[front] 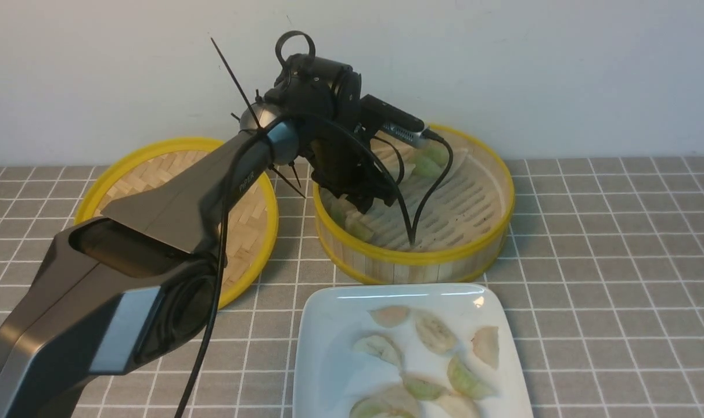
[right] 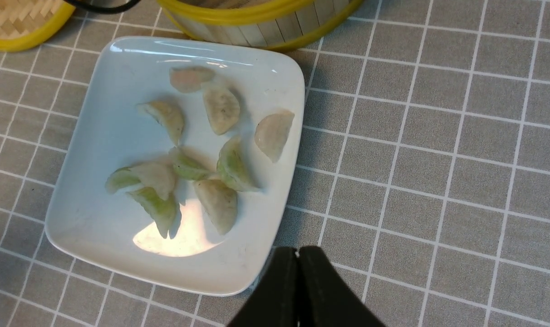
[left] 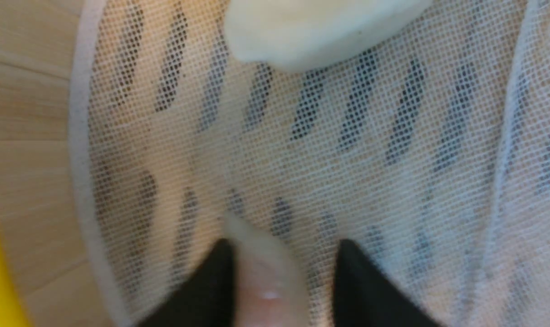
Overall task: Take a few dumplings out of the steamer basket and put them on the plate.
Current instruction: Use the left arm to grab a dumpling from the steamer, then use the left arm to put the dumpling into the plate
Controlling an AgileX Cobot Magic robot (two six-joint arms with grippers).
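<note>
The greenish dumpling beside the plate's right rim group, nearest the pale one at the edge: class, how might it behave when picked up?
The greenish dumpling would probably feel soft and tear-prone, as its wrapper looks thin and translucent. Its moist sheen suggests slipperiness. Its flattened crescent shape makes rolling unlikely.

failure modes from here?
Left gripper straddles a pinkish dumpling: if it closes off-center, the soft wrapper could slip or tear.

Left arm's cable dips into the basket: it might snag the rim or drag dumplings on the way out.

Plate already has touching dumplings: a drop there may stack or stick.
</note>
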